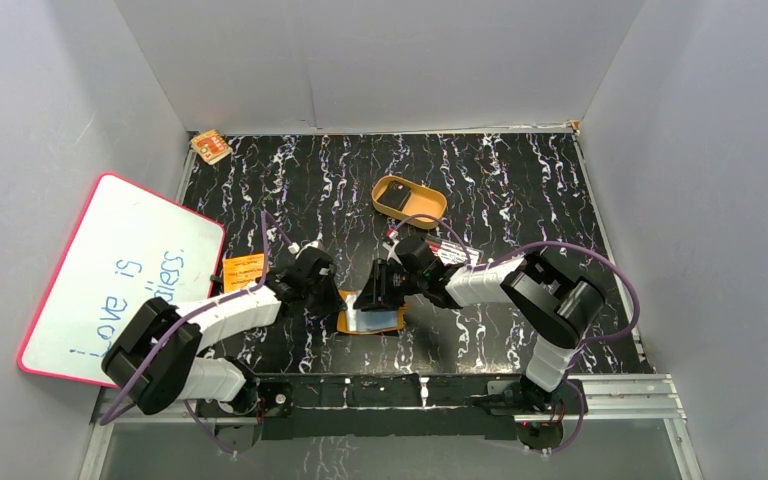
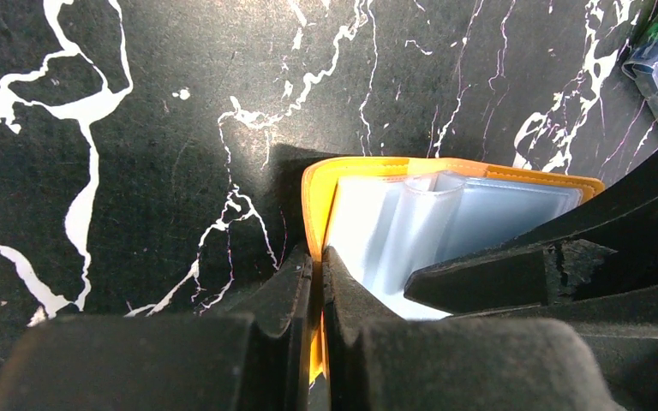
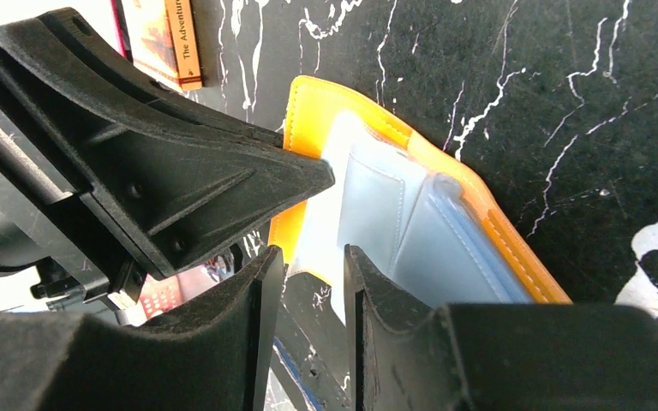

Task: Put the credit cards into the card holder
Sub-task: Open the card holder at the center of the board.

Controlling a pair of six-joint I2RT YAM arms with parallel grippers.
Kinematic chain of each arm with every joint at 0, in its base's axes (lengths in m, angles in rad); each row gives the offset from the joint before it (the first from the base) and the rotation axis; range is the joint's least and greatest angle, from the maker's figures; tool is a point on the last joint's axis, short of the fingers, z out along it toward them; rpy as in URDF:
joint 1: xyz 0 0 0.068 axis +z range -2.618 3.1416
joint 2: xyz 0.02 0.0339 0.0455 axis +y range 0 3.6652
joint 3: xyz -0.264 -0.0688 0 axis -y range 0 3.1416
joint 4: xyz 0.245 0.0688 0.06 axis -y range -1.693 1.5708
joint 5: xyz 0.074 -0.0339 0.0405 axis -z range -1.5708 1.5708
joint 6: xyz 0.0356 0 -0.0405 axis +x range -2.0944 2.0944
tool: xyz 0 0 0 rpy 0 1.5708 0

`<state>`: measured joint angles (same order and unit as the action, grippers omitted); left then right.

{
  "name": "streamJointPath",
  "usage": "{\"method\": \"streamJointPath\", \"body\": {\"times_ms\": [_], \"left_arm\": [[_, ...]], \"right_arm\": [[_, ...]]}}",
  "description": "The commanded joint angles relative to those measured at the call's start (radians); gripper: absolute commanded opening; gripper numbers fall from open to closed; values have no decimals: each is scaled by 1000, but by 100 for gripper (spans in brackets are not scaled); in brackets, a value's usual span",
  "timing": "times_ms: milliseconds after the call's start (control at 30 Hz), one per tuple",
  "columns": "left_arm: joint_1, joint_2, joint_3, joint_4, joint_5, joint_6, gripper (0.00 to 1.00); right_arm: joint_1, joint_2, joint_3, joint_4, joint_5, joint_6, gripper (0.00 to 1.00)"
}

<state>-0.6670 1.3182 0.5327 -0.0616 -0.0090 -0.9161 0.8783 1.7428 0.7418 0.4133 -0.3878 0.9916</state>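
Grey walls enclose a black marbled worktop (image 1: 560,200).

**Top view.** The wallet (image 1: 372,322) lies open near the arm bases, pale lining up. The left hand (image 1: 338,300) meets its left edge, and the right hand (image 1: 378,298) stands over its far edge. One black card (image 1: 395,198) lies in a tan tray (image 1: 430,213), well beyond the wallet. No other card can be made out. A marker pack (image 1: 457,252) lies between tray and wallet, and a booklet (image 1: 243,270) lies left of the wallet.

**Left wrist view.** The left hand is fully closed, its fingers (image 2: 278,295) pinching the wallet's orange edge. Clear sleeves bulge from the blue lining. A finger of the right hand crosses just right of them.

**Right wrist view.** The right hand's jaws stand partly apart with nothing visible between them. One fingertip (image 3: 368,274) is at the lining, though contact is uncertain. It holds no card.

**Risks, as judged.**
- The pinch takes only the rim, so a push from the right hand may swing the wallet or pull it free.
- Both hands crowd over the wallet and may collide.
- The limp sleeves may close before a card arrives, since the card has yet to be fetched from the tray.
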Motion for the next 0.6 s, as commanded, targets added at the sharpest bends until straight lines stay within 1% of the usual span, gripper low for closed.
{"method": "streamJointPath", "body": {"times_ms": [0,100,233,433,467,567], "left_arm": [[-4,-36,12,-121,-70,31,5],[-4,-81,26,-156,-86,41,17],[-4,-128,42,-201,-94,43,27],[-4,-185,61,-248,-100,37,47],[-3,-195,67,-255,-102,35,49],[-4,-232,82,-262,-105,20,52]], "right_arm": [[5,10,24,-2,16,-14,41],[5,14,21,-6,32,-9,41],[5,21,24,-10,43,-8,41],[4,33,34,-19,50,-11,41],[5,35,34,-19,50,-11,41],[5,35,33,-22,54,-13,41]]}}
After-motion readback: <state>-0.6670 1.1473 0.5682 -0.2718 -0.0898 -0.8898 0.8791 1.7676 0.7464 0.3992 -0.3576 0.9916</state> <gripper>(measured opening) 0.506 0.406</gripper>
